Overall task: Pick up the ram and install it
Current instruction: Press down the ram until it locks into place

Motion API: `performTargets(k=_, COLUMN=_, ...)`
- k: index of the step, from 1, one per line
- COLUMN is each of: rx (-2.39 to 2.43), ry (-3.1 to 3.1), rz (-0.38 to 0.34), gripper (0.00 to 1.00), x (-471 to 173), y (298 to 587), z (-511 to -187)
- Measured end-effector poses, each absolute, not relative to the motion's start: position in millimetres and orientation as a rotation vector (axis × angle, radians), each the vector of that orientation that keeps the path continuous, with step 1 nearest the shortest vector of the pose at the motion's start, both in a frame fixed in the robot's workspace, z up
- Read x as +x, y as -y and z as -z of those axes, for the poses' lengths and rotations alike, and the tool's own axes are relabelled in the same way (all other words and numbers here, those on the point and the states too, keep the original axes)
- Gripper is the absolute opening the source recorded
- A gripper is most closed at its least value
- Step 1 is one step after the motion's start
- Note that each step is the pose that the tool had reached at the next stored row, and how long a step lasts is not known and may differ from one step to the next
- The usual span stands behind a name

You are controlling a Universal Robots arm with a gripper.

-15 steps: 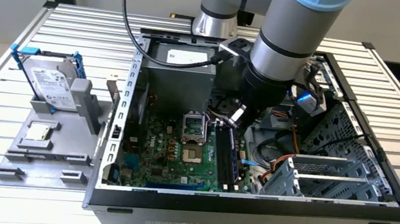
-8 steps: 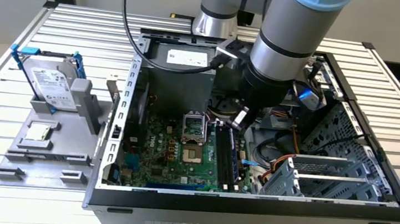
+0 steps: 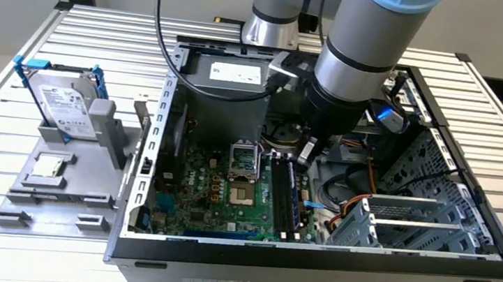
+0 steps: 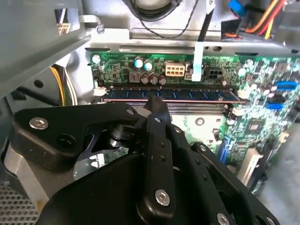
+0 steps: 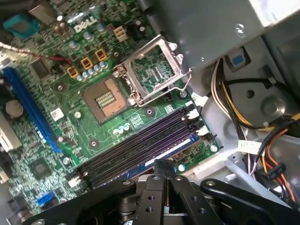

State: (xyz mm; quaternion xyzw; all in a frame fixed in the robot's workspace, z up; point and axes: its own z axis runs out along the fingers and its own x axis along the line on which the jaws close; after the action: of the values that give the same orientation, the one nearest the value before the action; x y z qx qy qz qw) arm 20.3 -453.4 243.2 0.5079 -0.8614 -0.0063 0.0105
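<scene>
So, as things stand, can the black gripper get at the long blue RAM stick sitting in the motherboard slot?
Probably yes. In the second wrist view the black gripper, fingers together, hangs just above the long blue RAM stick seated in its slot, and nothing lies between them. The metal case wall stands off to one side.

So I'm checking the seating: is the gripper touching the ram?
Cannot tell. In the second wrist view the gripper overlaps the ram in its slot, hiding any contact or gap.

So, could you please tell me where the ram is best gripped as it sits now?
Its upper long edge, mid-length, pinched across the flat faces from straight above: the ram stands on edge in its slot, so only that edge is free.
</scene>
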Motion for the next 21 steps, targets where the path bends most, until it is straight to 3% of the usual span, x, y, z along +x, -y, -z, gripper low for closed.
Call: performTargets(k=21, rx=2.04, ry=2.359, rz=0.013, gripper=0.0, x=20.2, y=453.5, z=-243.1)
